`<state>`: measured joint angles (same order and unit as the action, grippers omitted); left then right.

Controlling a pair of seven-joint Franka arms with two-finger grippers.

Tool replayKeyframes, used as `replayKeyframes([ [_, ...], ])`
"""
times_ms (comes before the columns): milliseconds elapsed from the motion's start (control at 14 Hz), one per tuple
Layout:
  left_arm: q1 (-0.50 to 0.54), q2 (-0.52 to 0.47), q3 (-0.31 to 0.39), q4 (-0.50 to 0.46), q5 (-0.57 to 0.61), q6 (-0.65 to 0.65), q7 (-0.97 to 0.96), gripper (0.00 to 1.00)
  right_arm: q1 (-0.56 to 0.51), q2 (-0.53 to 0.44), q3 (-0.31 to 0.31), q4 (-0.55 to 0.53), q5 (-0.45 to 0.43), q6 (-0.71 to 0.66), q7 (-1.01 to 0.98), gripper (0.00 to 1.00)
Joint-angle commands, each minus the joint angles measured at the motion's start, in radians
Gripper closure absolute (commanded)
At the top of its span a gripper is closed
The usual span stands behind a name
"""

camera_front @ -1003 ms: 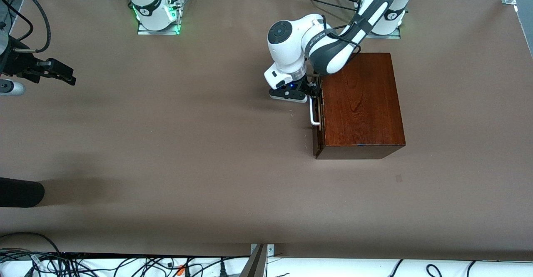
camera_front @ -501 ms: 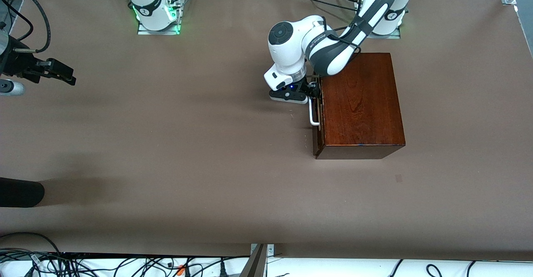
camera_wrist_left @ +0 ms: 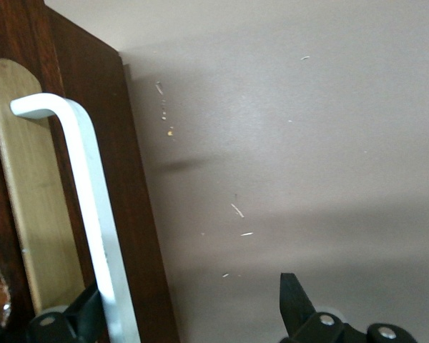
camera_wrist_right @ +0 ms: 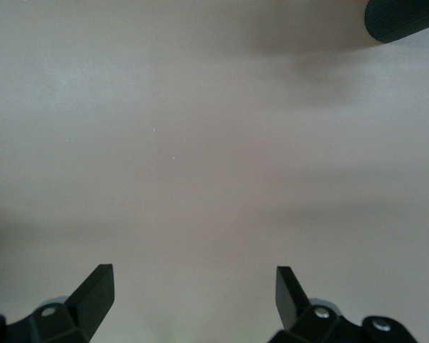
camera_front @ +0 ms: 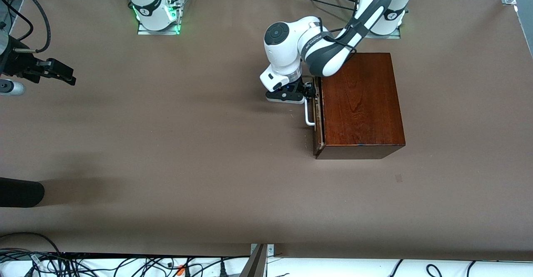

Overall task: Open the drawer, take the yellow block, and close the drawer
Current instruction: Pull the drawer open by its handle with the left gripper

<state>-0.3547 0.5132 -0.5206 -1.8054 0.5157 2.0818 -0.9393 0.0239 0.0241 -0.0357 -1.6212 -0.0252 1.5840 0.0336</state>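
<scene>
From where I am standing, the dark mahogany box [camera_front: 360,102] is sitting on the brown tabletop [camera_front: 187,143] at about two o'clock from its middle in the front view, toward the left arm's end. The drawer [camera_front: 315,141] is facing nine o'clock and is standing just slightly out of the box, so a thin pale wooden edge is showing along the gap. Its white U-shaped handle [camera_front: 307,114] [camera_wrist_left: 93,214] is sticking out from the dark front.

The left arm is reaching down from its base at twelve o'clock of the box. The left end effector [camera_front: 310,90] [camera_wrist_left: 189,304] is sitting at the handle's end that is farther from the front camera. In the left wrist view its fingers [camera_wrist_left: 292,296] are standing wide apart. The white bar is running between them, right against one finger and well apart from the other. So it is hooking the handle rather than pinching it.

The right arm is waiting. The right end effector [camera_front: 68,78] [camera_wrist_right: 193,286] is hanging over the tabletop at about ten o'clock from the middle, at the right arm's end. Its fingers are spread wide with only bare tabletop between them.

A black rounded object [camera_front: 21,191] is poking in at eight o'clock.
</scene>
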Motion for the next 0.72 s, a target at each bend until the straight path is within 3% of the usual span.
replayKeyframes([
  [0,-0.026,0.065,-0.004,0.055,0.026,0.032,-0.021,0.0,-0.012,-0.015,0.01,0.003,0.005,-0.009,-0.011,0.0],
  [358,-0.056,0.097,-0.003,0.132,0.021,0.035,-0.021,0.0,-0.012,-0.015,0.01,0.003,0.005,-0.012,-0.011,0.0],
  [645,-0.063,0.1,-0.004,0.138,0.018,0.035,-0.021,0.0,-0.012,-0.015,0.01,0.003,0.005,-0.01,-0.011,0.0],
])
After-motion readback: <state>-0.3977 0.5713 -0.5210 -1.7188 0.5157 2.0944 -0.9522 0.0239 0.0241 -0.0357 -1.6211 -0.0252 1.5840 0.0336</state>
